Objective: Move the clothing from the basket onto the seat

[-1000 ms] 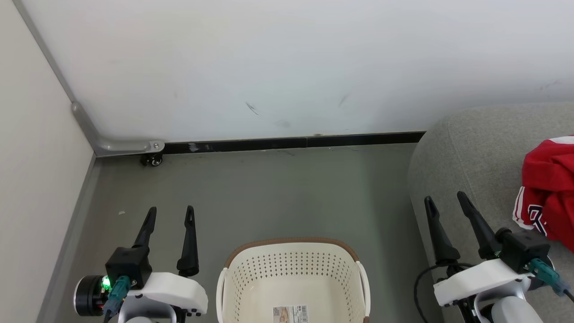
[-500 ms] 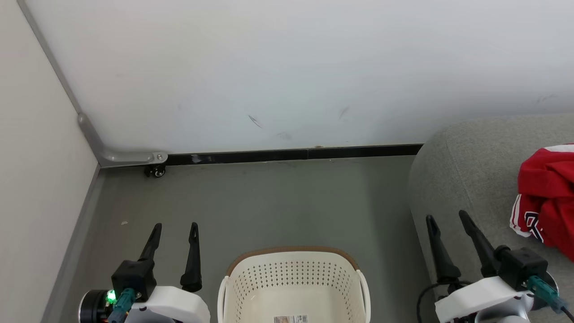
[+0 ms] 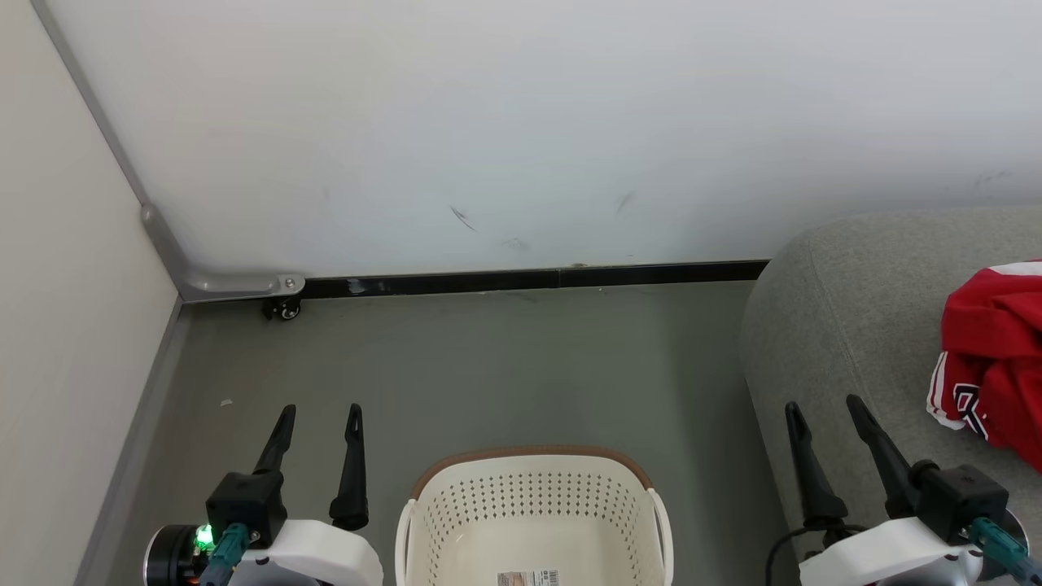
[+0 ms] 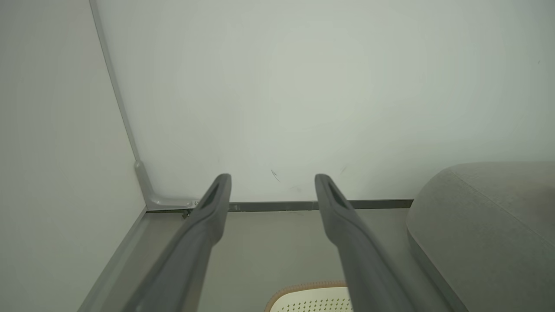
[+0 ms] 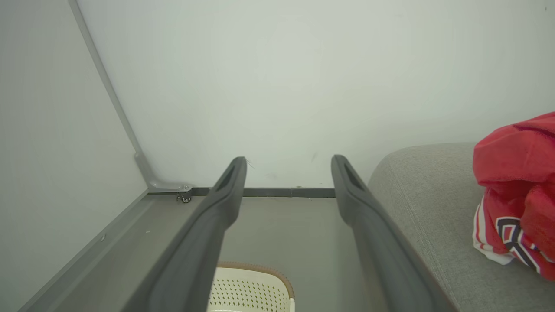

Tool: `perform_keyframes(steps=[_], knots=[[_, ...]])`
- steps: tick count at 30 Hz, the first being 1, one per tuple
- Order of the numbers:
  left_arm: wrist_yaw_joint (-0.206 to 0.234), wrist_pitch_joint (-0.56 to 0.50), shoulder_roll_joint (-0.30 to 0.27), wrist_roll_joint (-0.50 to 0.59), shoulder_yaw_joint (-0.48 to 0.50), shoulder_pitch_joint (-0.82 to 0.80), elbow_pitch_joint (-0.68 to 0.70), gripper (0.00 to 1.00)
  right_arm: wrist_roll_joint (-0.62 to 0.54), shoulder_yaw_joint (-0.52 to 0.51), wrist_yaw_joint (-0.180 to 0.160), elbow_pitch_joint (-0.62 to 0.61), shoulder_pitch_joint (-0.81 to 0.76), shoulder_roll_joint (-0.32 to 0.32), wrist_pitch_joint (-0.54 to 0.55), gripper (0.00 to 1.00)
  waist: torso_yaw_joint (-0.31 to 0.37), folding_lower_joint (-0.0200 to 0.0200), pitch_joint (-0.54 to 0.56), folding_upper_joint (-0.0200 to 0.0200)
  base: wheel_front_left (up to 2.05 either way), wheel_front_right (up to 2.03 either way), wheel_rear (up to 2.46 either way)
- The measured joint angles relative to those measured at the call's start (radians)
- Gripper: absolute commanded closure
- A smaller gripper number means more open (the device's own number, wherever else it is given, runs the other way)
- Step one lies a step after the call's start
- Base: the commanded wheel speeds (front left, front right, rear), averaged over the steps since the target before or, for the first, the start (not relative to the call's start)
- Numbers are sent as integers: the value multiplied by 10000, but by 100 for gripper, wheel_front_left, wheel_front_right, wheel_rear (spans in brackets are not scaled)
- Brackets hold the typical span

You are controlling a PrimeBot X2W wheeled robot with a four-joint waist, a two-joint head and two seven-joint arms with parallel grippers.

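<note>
**Both tools open and empty; clothing on the seat**

In the head view I see my left tool [image 3: 321,408] at lower left and my right tool [image 3: 821,404] at lower right. Each has its two dark fingers spread wide and grips nothing. The cream laundry basket [image 3: 529,453] stands on the grey floor [image 3: 488,366] between them, with a barcode label [image 3: 527,579] visible on its bottom. The red jersey clothing [image 3: 993,358] lies bunched on the grey seat [image 3: 847,325] at right, well apart from the basket. In the right wrist view its white striped trim and dark lettering show to the right of the fingers.
</note>
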State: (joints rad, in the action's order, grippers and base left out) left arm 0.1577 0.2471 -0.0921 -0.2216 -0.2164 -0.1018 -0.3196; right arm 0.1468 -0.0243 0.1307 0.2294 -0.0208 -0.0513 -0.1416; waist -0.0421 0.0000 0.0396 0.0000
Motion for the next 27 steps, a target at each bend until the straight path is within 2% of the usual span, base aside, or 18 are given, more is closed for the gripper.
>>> perform_keyframes(steps=[16,27], knots=[[184,0,-12,234,19,-1,-10,0,-224,-88,0,-460,-258,86,247,0,-2,0,-189,0,0,0,0],[270,0,-15,345,46,-8,-65,0,44,-52,0,-688,-434,90,322,0,-12,0,-271,0,0,0,0]])
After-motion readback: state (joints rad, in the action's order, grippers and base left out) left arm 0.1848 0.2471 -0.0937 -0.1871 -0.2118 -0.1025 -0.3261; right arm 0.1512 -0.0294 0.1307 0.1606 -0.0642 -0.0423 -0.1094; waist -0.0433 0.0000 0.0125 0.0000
